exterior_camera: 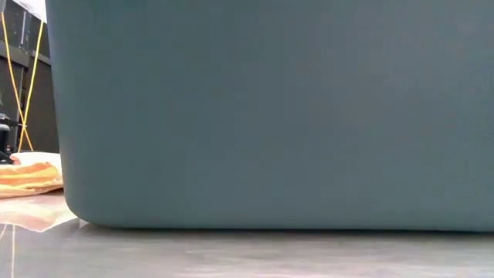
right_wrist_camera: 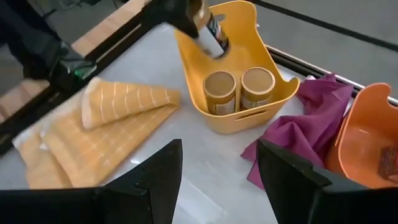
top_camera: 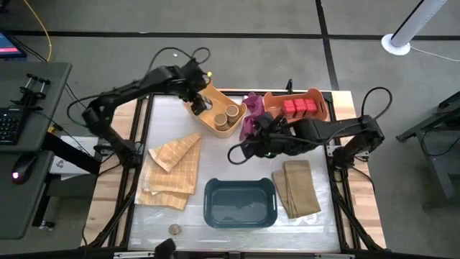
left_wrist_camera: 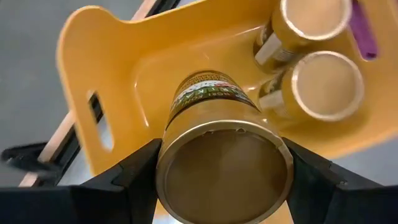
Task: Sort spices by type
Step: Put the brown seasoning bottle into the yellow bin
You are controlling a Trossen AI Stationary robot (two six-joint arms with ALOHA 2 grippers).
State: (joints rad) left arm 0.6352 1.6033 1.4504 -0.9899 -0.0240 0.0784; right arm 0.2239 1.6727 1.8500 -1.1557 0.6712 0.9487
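My left gripper (top_camera: 198,101) is over the far-left end of the yellow bin (top_camera: 218,114), shut on a tan cylinder (left_wrist_camera: 224,168) with a printed label. Two more tan cylinders (right_wrist_camera: 219,90) (right_wrist_camera: 257,84) stand upright on their bases in that bin. Red tins (top_camera: 298,107) sit in the orange bin (top_camera: 320,98). A tiny dark-topped jar (top_camera: 175,229) stands near the table's front edge. My right gripper (right_wrist_camera: 217,168) is open and hangs over bare table near the magenta cloth (right_wrist_camera: 298,130). My left gripper pinches the tan cylinder by its upper end (left_wrist_camera: 186,134), one finger (left_wrist_camera: 124,180) on each side of its round wall. The fingers come from above, slanting in from the table's left. The cylinder is tilted, with its lower end (right_wrist_camera: 219,45) still in the air above the yellow bin.
A teal bin (top_camera: 241,203) stands at the front centre and fills the low view (exterior_camera: 270,116). Folded tan cloths lie at left (top_camera: 172,169) and right (top_camera: 300,187). The magenta cloth lies between the yellow and orange bins.
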